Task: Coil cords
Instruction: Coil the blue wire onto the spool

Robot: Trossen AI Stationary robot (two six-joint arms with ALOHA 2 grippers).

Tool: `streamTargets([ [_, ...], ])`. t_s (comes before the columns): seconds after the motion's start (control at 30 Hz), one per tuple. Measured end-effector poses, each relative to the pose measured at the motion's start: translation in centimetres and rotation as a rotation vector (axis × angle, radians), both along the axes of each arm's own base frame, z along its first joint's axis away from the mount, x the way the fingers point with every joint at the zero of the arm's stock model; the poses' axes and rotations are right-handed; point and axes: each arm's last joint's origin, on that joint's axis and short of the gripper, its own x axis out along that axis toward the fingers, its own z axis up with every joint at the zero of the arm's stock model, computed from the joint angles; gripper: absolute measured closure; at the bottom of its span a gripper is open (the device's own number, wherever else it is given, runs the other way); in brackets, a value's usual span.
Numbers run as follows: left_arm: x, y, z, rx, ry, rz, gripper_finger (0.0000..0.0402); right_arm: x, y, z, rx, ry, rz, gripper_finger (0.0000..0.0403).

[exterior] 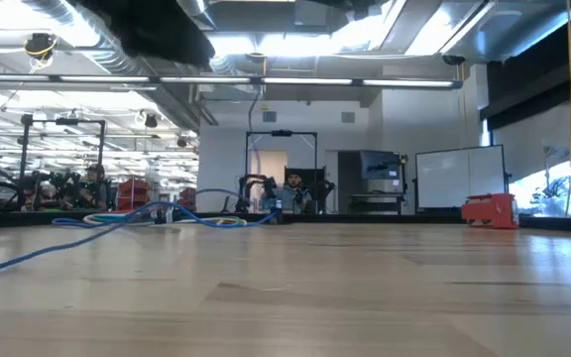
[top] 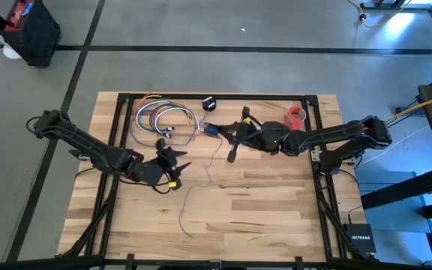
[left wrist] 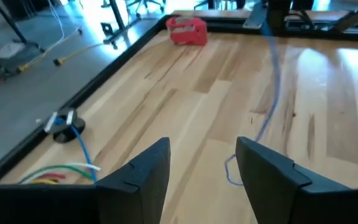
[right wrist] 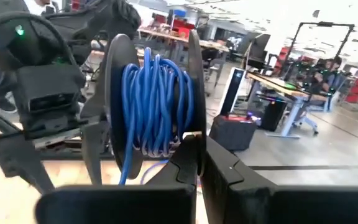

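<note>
Both arms are dark, nearly black, built of slim tubular links joined by thicker rounded joints. The left arm (top: 88, 146) ends in a bulkier wrist block, and its left pincer (top: 172, 159) carries a small yellow mark near the wrist. In the left wrist view its two fingers (left wrist: 145, 177) are flat, matte black wedges with angular, chamfered tips. The right arm (top: 343, 135) has the same dark finish, with a chunky housing behind the right pincer (top: 235, 139). Up close, its fingers (right wrist: 188, 155) are smooth black plastic with squared edges.
</note>
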Motion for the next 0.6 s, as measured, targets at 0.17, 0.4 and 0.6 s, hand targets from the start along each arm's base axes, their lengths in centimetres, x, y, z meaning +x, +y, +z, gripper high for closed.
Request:
streamTargets([
  [0.17, 0.3, 0.2, -0.8, -0.039, -0.027, 0.001, 0.0224, 0.6, 0.0, -0.8, -0.001, 0.017, 0.006, 0.0395],
  [0.4, 2.4, -0.5, -1.3, -0.091, -0.095, -0.119, 0.0224, 0.9, 0.0, -1.1, -0.010, 0.016, 0.010, 0.0395],
  [0.6, 4.5, -0.8, -3.0, -0.107, -0.118, -0.139, 0.0224, 0.9, 0.0, -1.2, -0.012, 0.031, 0.010, 0.0395],
])
